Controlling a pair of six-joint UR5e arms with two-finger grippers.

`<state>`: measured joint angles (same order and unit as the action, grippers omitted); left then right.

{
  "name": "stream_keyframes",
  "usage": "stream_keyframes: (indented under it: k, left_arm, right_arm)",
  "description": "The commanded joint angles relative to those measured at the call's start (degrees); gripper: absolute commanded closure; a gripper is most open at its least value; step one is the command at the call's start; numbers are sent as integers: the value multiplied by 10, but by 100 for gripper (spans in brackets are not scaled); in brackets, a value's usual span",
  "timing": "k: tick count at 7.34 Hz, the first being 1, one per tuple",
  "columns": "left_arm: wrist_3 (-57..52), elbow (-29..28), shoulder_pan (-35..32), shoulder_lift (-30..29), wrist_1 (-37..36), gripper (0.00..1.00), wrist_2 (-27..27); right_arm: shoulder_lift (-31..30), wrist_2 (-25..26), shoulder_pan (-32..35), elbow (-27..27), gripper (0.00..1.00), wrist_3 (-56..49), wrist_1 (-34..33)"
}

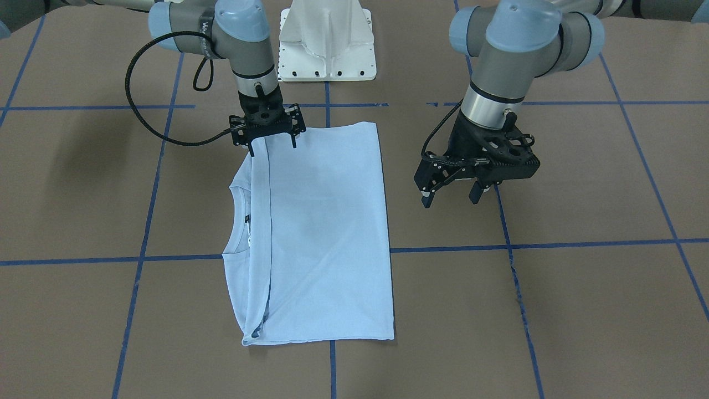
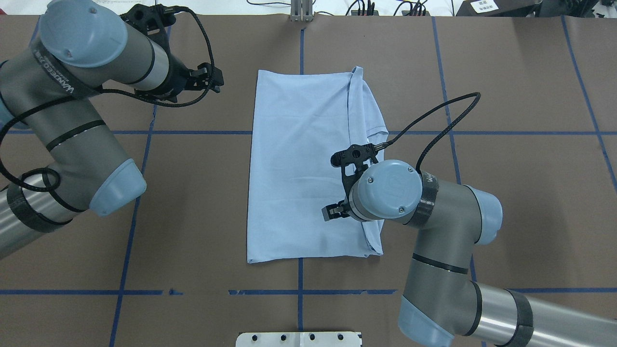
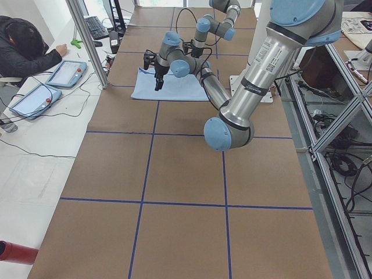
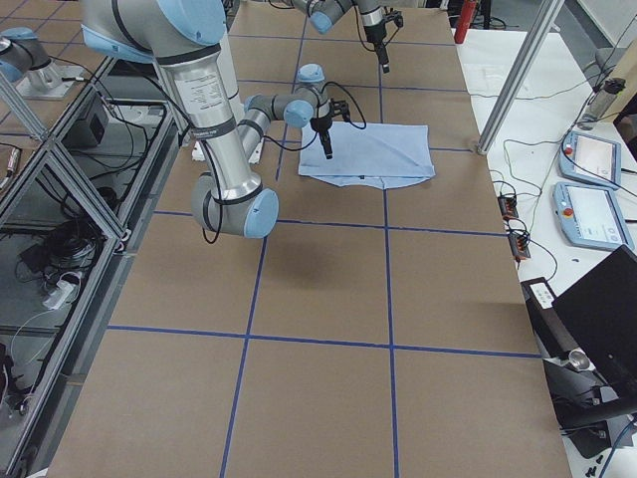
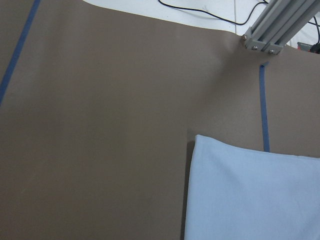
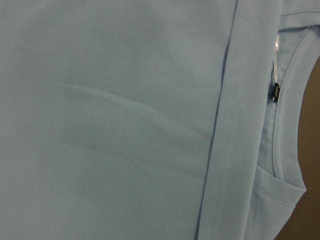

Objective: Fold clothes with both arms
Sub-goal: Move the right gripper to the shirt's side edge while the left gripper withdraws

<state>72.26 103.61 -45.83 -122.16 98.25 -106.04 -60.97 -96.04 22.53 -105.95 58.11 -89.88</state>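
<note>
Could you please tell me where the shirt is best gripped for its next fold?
Probably the two corners of the short edge of the shirt nearest the robot, one per arm, coming from above. It lies flat as a long rectangle. The open right gripper hovers at one corner, and the open left gripper is off the cloth's other side.

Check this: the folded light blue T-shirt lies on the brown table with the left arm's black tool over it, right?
No: the overhead view shows the right arm's black tool over the folded light blue T-shirt; the left tool hangs over bare brown table.
</note>
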Motion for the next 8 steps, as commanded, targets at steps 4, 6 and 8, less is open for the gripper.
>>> stream_keyframes:
  k: [4,6,8]
  left_arm:
    - [6,0,39,-2,-2,0,-22]
    - [4,3,39,-1,-1,0,-22]
    - [3,4,39,-4,-1,0,-22]
  right_arm:
    - [-1,5,-11,6,0,-10,-111]
    - [4,3,-18,10,0,-9,-110]
    - [2,1,-19,27,0,-10,-111]
